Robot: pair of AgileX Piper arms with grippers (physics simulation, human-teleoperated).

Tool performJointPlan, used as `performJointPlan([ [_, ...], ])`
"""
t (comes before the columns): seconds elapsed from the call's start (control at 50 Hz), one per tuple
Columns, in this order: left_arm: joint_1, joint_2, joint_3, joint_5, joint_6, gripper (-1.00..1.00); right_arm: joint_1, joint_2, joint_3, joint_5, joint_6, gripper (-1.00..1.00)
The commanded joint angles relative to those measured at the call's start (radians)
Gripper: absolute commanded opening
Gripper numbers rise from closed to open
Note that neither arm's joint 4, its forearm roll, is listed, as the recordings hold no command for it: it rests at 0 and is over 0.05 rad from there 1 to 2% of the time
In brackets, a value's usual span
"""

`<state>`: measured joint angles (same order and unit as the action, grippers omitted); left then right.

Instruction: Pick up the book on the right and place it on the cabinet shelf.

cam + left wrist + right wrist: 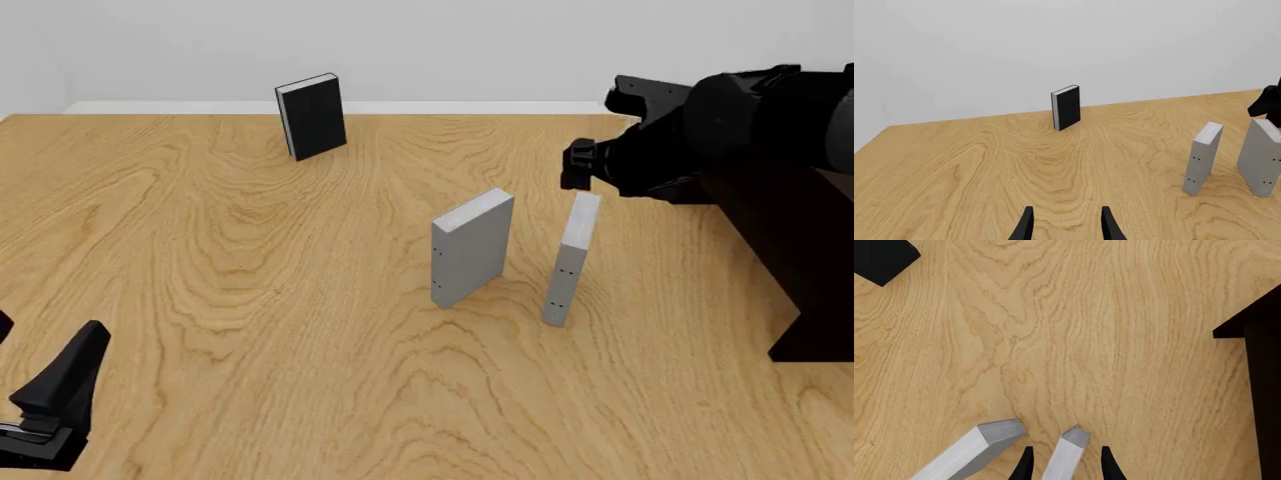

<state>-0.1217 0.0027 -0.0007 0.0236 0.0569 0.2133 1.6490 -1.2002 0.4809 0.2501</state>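
Front view, nearest: the left gripper [54,400] sits at the lower left corner, idle; in its own wrist view the two fingers stand apart with only bare table [240,300] between them, so it is spread and holds nothing.
Middle, thick book: a thicker grey book [473,247] stands upright at the frame's centre, just left of the target and apart from it.
Middle, target: the book [570,258], thin, light grey, with small dark dots on its spine, stands upright right of centre, leaning slightly.
Right gripper: the right gripper [1064,462] hangs over the book's top edge; the right wrist view shows a finger on each side of the book, jaws spread, and contact cannot be told.
Handling: judged a stiff, light, smooth slab that tips easily; best taken across its thin faces near the top edge, squarely, so it does not twist or slip.
Right side: the cabinet shelf [801,250], nearly black, fills the right edge, near the book.
Far: a black book [311,117] stands upright at the upper left, well apart.
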Motion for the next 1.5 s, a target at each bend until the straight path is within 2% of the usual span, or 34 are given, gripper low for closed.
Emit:
performJointPlan([
  [0.02, -0.003, 0.001, 0.0, 0.002, 0.002, 1.0, 0.003, 0.012, 0.037, -0.041, 0.018, 1.0],
  [0.5, -0.009, 0.001, 0.0, 0.007, 0.001, 1.0, 0.008, 0.031, 0.069, -0.084, 0.034, 1.0],
  [0.88, -0.01, 0.001, 0.0, 0.014, 0.004, 1.0, 0.03, 0.066, 0.08, -0.124, 0.067, 1.0],
  [1.2, -0.014, 0.0, 0.0, 0.023, 0.001, 1.0, 0.009, 0.074, 0.1, -0.149, 0.047, 1.0],
  [1.22, -0.015, 0.0, 0.0, 0.024, 0.001, 1.0, 0.005, 0.072, 0.097, -0.149, 0.038, -1.0],
  [1.26, -0.016, 0.001, 0.0, 0.025, -0.001, 1.0, -0.007, 0.068, 0.094, -0.148, 0.033, -1.0],
  [1.3, -0.016, 0.001, 0.001, 0.025, 0.0, 1.0, -0.017, 0.058, 0.089, -0.146, 0.004, -1.0],
  [1.32, -0.018, 0.001, 0.001, 0.027, 0.001, 1.0, -0.049, 0.051, 0.088, -0.149, -0.024, -1.0],
  [1.34, -0.018, 0.001, 0.001, 0.026, 0.001, 1.0, -0.031, 0.059, 0.083, -0.145, -0.008, -1.0],
  [1.38, -0.019, 0.001, 0.001, 0.029, 0.0, 1.0, -0.065, 0.044, 0.08, -0.146, -0.051, -1.0],
  [1.42, -0.02, 0.001, 0.001, 0.029, 0.002, 1.0, -0.051, 0.047, 0.074, -0.14, -0.038, -1.0],
  [1.46, -0.019, 0.001, 0.001, 0.029, 0.0, 1.0, -0.063, 0.039, 0.069, -0.137, -0.059, -1.0],
  [1.5, -0.02, 0.001, 0.001, 0.028, 0.001, 1.0, -0.056, 0.037, 0.064, -0.132, -0.053, -1.0],
])
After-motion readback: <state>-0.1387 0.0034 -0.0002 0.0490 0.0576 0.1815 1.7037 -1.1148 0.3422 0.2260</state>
